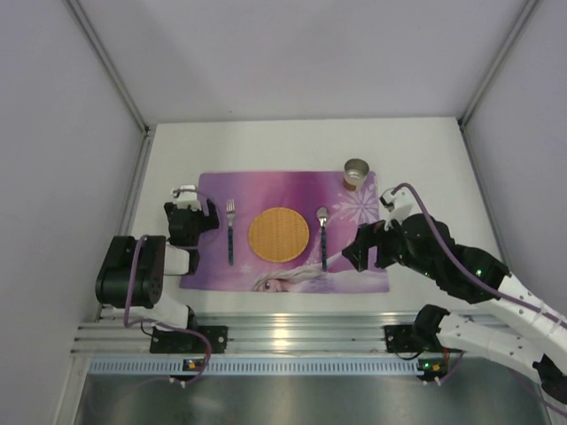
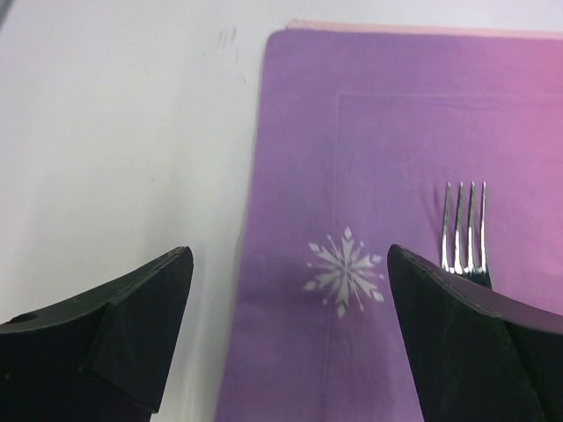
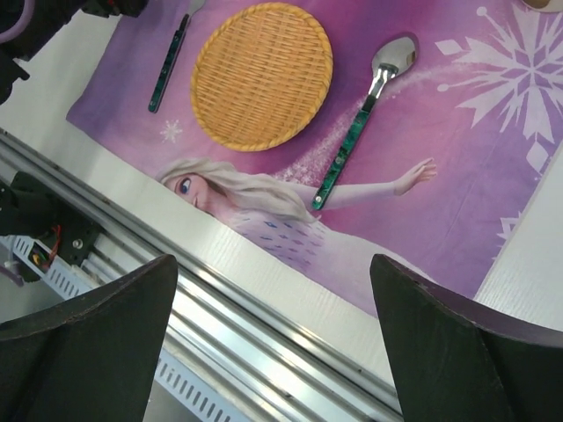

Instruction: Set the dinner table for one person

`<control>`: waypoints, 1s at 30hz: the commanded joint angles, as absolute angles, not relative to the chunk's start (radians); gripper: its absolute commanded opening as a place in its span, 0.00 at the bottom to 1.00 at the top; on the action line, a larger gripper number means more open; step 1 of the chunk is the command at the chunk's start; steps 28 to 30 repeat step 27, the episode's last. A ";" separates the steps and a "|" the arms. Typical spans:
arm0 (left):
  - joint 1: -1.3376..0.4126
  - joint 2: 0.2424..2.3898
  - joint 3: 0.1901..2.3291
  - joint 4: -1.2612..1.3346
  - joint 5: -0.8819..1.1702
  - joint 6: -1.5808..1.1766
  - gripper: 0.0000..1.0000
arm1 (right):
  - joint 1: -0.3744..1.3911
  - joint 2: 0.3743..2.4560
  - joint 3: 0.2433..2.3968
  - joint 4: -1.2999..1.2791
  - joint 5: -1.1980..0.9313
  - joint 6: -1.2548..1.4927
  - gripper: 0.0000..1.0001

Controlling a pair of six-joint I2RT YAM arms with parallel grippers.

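The large matte white rectangular surface (image 1: 266, 146) spans the whole scene and carries a purple printed rectangular placemat (image 1: 266, 188), where a round woven straw plate (image 1: 278, 234) lies between a green-handled metal fork (image 1: 230, 232) and matching spoon (image 1: 322, 237), a small metal cup (image 1: 356, 171) at the mat's far right corner. The left hand (image 2: 288, 257) hangs spread wide and empty over the mat's left edge; the right hand (image 3: 273, 264), likewise spread and empty, hangs near the spoon.
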State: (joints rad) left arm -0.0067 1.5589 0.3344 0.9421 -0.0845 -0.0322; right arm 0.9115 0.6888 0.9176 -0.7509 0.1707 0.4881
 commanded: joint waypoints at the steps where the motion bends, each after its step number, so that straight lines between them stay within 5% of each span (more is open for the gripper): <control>1: -0.008 1.577 0.297 1.123 -0.049 -0.067 0.98 | 0.923 0.699 0.951 -0.732 0.172 0.459 0.91; 10: -0.008 1.568 0.316 1.086 -0.055 -0.058 0.98 | 0.923 0.750 0.979 -0.640 0.167 0.437 0.92; 15: -0.008 1.568 0.316 1.089 -0.055 -0.058 0.98 | 0.923 0.706 0.983 -0.580 0.373 0.494 1.00; 30: -0.008 1.568 0.316 1.089 -0.055 -0.057 0.99 | 0.923 0.615 0.887 -0.471 0.313 0.431 1.00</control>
